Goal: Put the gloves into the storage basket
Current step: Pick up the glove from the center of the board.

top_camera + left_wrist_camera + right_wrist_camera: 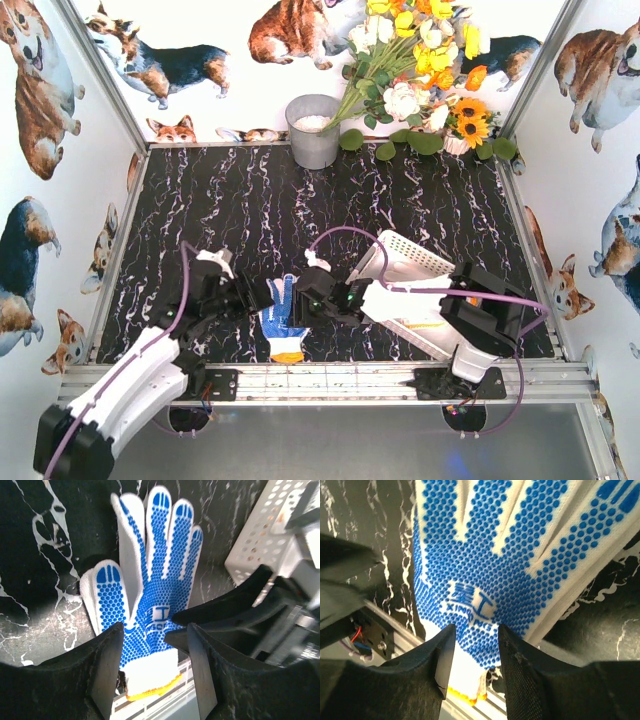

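One of the gloves (283,322), white with a blue-dotted palm and a yellow cuff edge, lies flat, palm up, at the table's front edge. Its cuff reaches the aluminium rail. My left gripper (263,296) is just left of it. In the left wrist view the left gripper (155,629) stands open astride the cuff of the glove (155,580), with gaps on both sides. My right gripper (306,296) hovers at the glove's right side. Its jaws (476,628) stand open over the lower palm of the glove (510,555). The storage basket (412,262) sits tilted under the right arm.
A grey metal bucket (314,130) stands at the back centre, with a bunch of artificial flowers (420,70) to its right. The aluminium rail (330,380) runs along the front edge. A corner of the white basket (270,535) lies close beside the glove's fingertips.
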